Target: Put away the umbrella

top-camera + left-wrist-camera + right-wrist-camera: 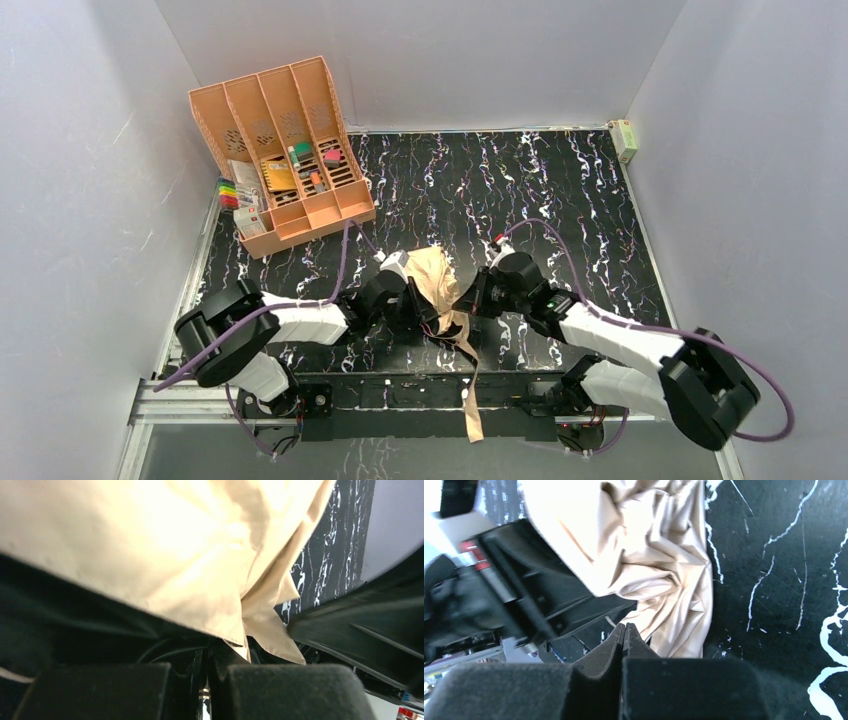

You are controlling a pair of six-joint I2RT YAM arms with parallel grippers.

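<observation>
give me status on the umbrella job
Left gripper nearly closed under fabric, grip unclear. Right gripper shut at fabric edge. Umbrella bunched between both, strap trailing over near edge. Organizer far back left, clear of it.

Crumpled peach-beige umbrella [432, 272] near the black marbled table's [600, 200] front, strap [472, 405] over the edge.

Centre, near edge: umbrella [432, 280] bunched between my left gripper [416, 303] and my right gripper [464, 303]; no way through.
Far left corner: tall orange organizer [283, 150] blocks my reach.
Far middle and right: open black table [560, 190], free passage.
Far right corner: small box [623, 138].
Sides: grey walls [90, 200] close in.
Between my bases: strap [471, 405] hangs down.
</observation>
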